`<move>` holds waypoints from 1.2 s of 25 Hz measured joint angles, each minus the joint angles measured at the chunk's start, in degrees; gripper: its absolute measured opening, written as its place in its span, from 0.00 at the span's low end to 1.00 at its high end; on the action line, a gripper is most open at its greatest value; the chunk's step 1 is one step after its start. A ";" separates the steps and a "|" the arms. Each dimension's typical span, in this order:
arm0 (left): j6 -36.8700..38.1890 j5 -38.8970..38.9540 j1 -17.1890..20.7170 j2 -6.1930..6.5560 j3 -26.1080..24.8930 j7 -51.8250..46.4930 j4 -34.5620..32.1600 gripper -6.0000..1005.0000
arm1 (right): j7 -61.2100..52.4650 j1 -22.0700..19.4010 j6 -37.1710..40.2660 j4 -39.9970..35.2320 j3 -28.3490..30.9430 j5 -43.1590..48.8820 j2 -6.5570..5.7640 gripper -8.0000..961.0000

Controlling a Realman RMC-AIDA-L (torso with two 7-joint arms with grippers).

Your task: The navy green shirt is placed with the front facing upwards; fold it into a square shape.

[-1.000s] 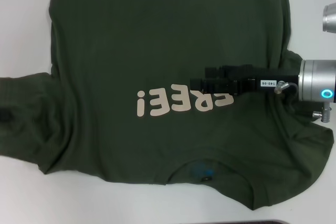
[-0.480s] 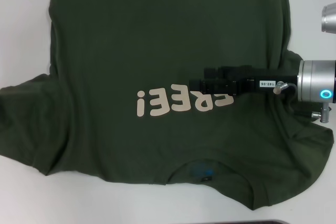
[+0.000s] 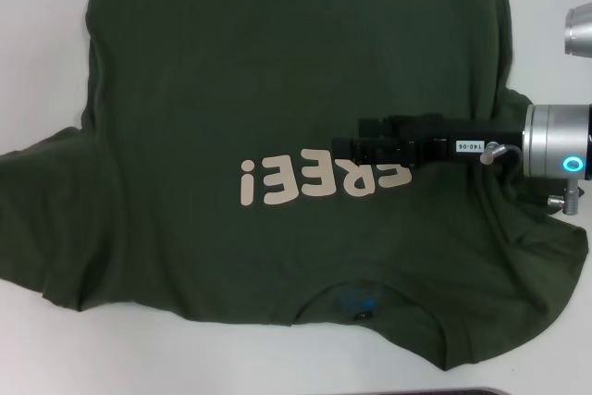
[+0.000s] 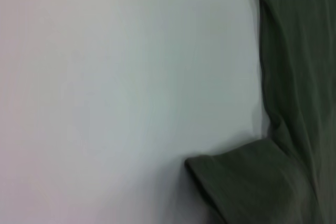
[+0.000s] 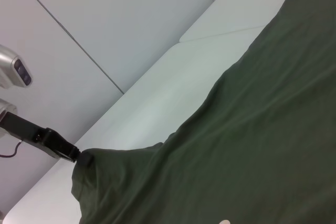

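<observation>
Right gripper (image 3: 356, 149) low over navy green shirt (image 3: 277, 71), beside lettering (image 3: 319, 178); finger state unclear. Soft, limp, light. Best pinched at sleeve edge.

Light is even and diffuse, bright on the white table (image 3: 37, 34), with only faint soft shadows under the navy green shirt (image 3: 277, 62) edges. The left wrist view is soft, out of focus throughout (cloth folds smear together). The head view is sharper; the lettering (image 3: 324, 179) beside the right gripper (image 3: 347, 148) reads clearly.
</observation>
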State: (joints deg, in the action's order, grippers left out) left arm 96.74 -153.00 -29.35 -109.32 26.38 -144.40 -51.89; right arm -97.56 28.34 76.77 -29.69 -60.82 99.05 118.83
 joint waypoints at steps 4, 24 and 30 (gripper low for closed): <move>-0.15 -0.02 0.00 -0.03 -0.07 -0.11 -0.27 0.01 | 0.00 0.14 -0.10 0.00 0.00 0.00 0.00 0.94; 12.60 8.11 -4.76 0.94 -5.84 1.07 5.25 0.01 | 0.00 0.16 -1.37 0.21 -0.38 0.93 0.12 0.94; 7.66 8.22 -7.69 -1.89 -5.93 0.69 11.50 0.01 | 0.00 0.02 -1.40 0.25 -0.17 1.50 0.23 0.94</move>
State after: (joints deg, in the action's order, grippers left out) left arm 104.40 -144.78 -37.04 -111.21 20.45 -143.72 -40.39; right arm -97.56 28.36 75.36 -29.44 -60.99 100.55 119.06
